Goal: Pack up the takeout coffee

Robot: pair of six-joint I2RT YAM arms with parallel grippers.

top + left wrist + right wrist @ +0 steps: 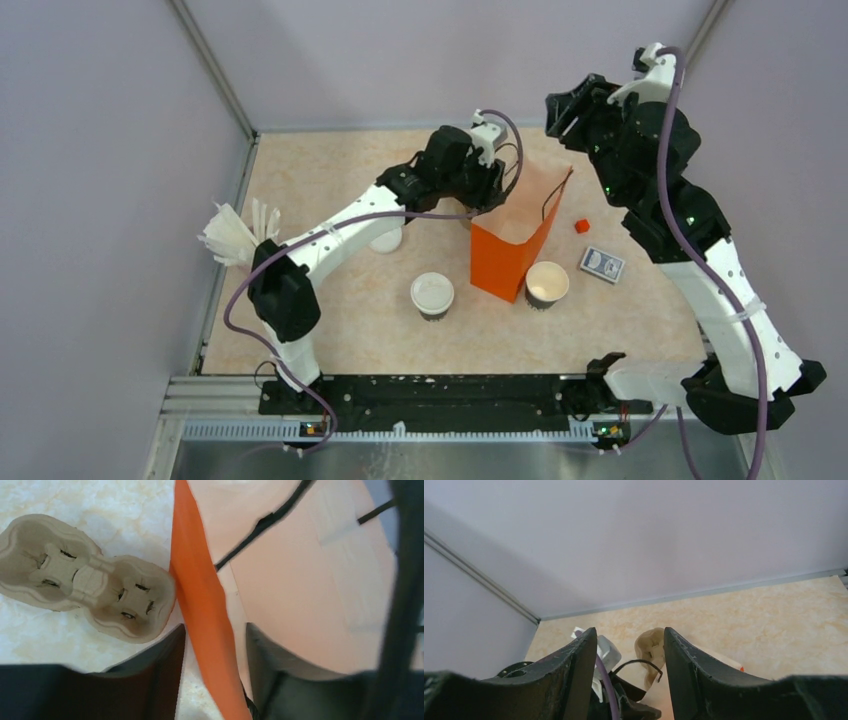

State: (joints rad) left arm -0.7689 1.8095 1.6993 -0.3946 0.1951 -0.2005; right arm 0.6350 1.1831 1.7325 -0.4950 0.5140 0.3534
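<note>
The takeout coffee [432, 294] is seen standing upright on the surface [370, 335], lid on, just left of the orange bag [505, 262] and apart from both arms, while an open cup [547, 283] is set at the bag's other side. The left pincer [215, 629] is held spread astride one wall of the bag at its rim, with the pulp tray [85, 575] lying just beside that wall. The right pincer [630, 632] is raised high above the surface, spread, with nothing gripped.
</note>
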